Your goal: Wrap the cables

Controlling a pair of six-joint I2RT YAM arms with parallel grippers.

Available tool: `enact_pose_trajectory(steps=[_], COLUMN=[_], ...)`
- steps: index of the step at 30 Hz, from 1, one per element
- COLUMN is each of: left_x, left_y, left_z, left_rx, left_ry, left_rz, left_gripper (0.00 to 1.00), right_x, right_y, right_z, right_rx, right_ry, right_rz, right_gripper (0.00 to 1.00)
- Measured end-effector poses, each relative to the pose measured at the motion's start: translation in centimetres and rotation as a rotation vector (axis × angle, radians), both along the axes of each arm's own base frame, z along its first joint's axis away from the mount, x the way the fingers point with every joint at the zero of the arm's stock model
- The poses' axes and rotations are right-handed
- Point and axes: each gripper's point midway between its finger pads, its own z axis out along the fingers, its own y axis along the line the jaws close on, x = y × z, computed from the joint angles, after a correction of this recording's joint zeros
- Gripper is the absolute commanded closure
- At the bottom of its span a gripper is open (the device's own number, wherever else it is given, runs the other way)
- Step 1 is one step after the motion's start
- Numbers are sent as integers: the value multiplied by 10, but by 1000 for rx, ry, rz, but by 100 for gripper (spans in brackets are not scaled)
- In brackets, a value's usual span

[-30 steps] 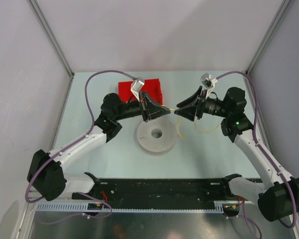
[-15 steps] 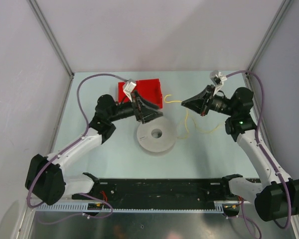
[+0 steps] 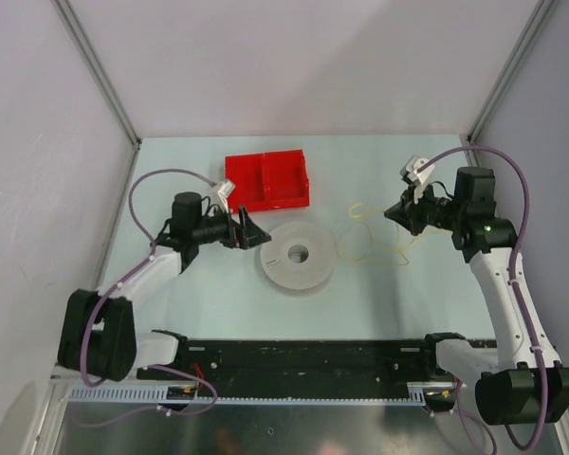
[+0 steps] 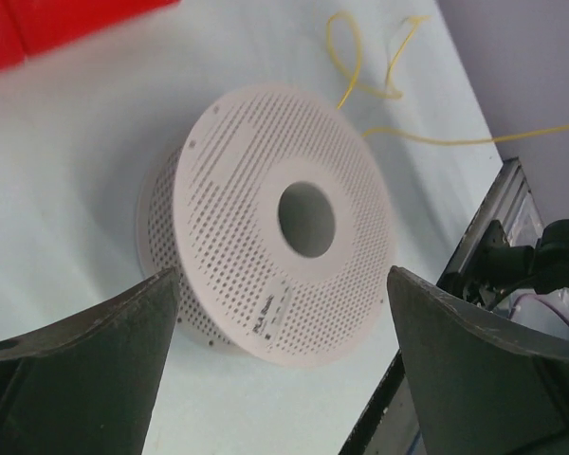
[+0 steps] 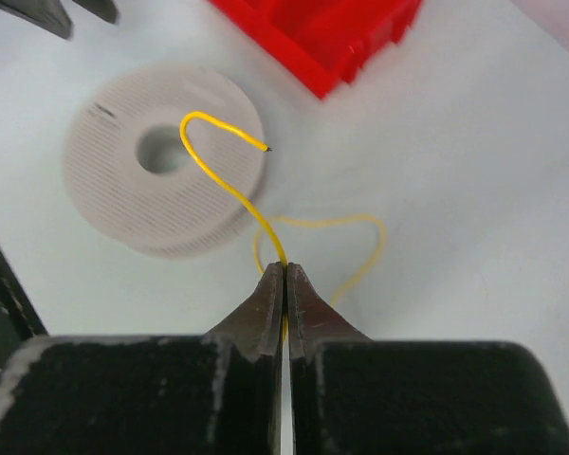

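Table (image 3: 218, 284): right gripper (image 5: 284, 270) pinching cable (image 5: 229, 190), left gripper (image 4: 283, 275) wide, empty; red tray (image 5: 341, 38) cropped

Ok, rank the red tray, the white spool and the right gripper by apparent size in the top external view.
1. red tray and white spool: about alike, left unranked.
2. right gripper, shut on the yellow wire: clearly smallest.

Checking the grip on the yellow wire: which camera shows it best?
Right wrist: up close, the right gripper pinches the yellow wire between shut fingers. The top view shows only faint loops; the left wrist, loose strands, no grip.
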Motion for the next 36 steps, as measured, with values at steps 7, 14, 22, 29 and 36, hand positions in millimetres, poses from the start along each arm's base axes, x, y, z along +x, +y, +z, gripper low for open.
enact_pose_trajectory(steps=[7,14,22,29,36], left_x=[-4,-16,-10,-47,-119], left_y=[0,-13,-32,-44,-58], left_z=[-71,-107,-92,-16,9], left_rx=[54,-10,-134,-141,159], left_ry=[253,412,388,153,-310], left_rz=[-9,-107,-218,-383,-594], left_gripper=[2,13,88,100,100], right_x=[2,2,7,6,-24], right_y=[-41,-46,-48,-38,7], right_z=[-31,-43,-52,-29,16], right_rx=[-138,-163,-166,-152,-190], right_ry=[54,90,119,26,-176], right_rz=[-94,-92,-89,-79,84], right_gripper=[100,100,100,100,100])
